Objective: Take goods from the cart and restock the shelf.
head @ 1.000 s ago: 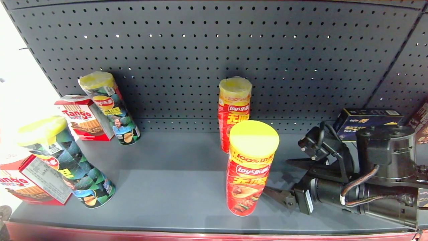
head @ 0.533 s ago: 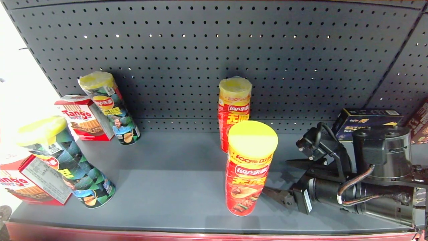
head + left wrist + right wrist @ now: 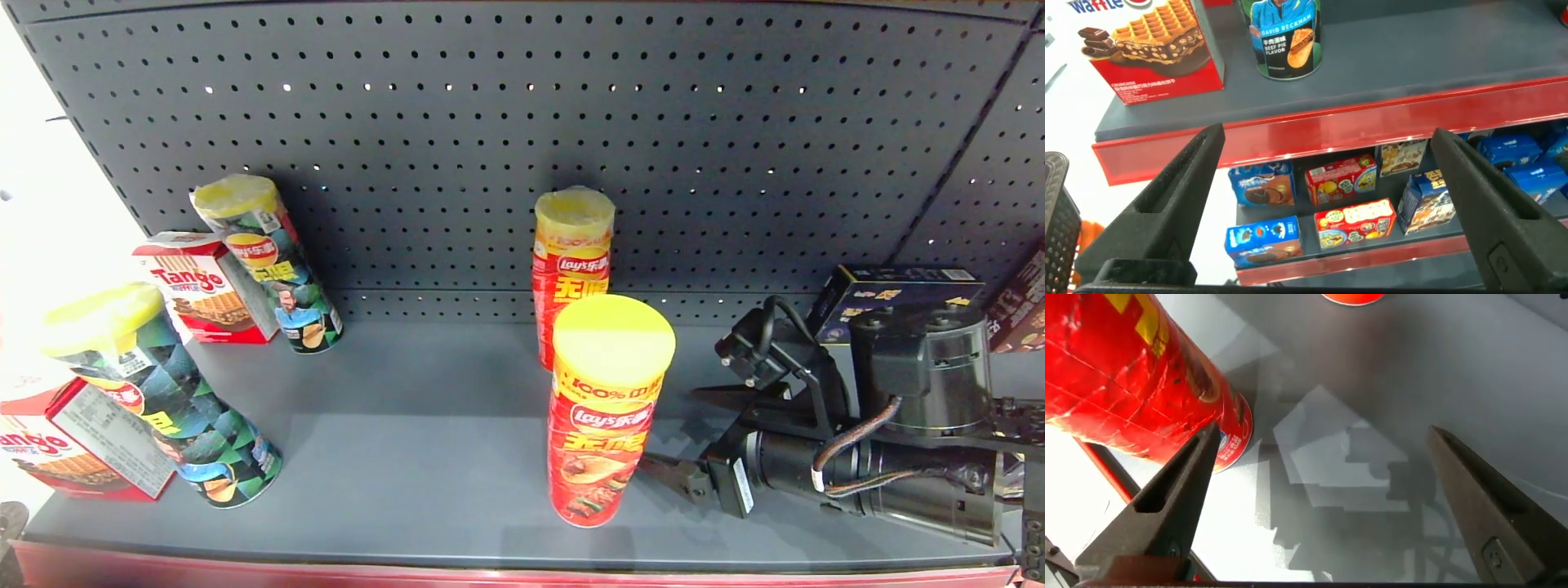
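Note:
A red chip can with a yellow lid stands upright near the front of the grey shelf. A second red chip can stands behind it by the pegboard. My right gripper lies low on the shelf just right of the front can, open, holding nothing. In the right wrist view the front can sits just off one fingertip, outside the gap of the gripper. My left gripper hangs open and empty below the shelf's red front edge.
Two green chip cans and two red wafer boxes fill the shelf's left side. A dark box sits at the back right. Bare shelf lies between the left goods and the red cans. Lower shelves hold several small boxes.
My right arm has slid slightly to the left along the shelf, still open. The front can's top has shifted a touch left. The other goods have not moved.

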You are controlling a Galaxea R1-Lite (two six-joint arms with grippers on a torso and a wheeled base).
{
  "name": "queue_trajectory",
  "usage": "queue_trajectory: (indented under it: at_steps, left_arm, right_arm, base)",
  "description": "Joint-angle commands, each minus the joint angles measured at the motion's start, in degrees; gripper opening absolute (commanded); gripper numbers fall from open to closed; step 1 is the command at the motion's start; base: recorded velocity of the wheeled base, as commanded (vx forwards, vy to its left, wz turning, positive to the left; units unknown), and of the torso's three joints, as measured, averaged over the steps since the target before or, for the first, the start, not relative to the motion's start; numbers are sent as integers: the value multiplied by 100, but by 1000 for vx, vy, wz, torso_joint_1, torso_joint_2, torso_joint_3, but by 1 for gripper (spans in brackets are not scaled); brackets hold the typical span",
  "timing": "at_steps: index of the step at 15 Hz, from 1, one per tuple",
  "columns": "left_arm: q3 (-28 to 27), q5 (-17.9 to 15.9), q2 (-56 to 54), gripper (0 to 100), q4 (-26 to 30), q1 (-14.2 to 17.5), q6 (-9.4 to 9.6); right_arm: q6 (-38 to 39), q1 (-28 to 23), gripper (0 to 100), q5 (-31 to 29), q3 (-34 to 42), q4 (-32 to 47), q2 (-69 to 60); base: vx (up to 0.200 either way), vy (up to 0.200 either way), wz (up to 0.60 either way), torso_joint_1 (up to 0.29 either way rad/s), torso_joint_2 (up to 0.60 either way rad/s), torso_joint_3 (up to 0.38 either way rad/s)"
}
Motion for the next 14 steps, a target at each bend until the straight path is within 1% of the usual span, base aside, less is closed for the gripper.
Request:
queue_trajectory:
  at_steps: [1, 14]
  left_arm:
    - [0, -1, 7, 100, 2, 1, -1]
    - [0, -1, 7, 100, 2, 1, -1]
  right_arm:
    - [-3, 12, 100, 12, -5, -3, 30]
    - [-12, 64, 100, 12, -92, -12, 83]
  base:
    - [0, 0, 0, 0, 0, 0]
    - [0, 0, 0, 0, 0, 0]
